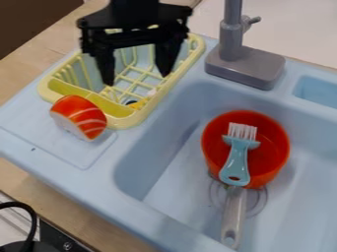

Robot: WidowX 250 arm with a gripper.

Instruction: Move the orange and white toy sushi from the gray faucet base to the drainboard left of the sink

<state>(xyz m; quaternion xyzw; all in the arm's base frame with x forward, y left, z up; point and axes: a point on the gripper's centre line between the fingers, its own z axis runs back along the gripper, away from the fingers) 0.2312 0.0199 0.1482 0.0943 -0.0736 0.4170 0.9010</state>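
Observation:
The black gripper [137,74] hangs over the yellow dish rack [187,64] at the upper left, its two fingers spread wide with nothing between them. An orange-red piece with white stripes [80,117], like toy salmon, lies on the blue ledge against the rack's front left corner. In the sink basin sits a red-orange pot [272,147] with a grey handle [233,216] toward the front. A light blue brush [236,160] with white bristles lies across the pot. Small yellow and dark items rest inside the rack.
A grey faucet [247,66] rises from the sink's back edge, right of the rack. The blue sink [148,221] has a raised rim around its deep basin. Wooden counter [39,197] borders it, and a black cable [27,216] curves at the lower left.

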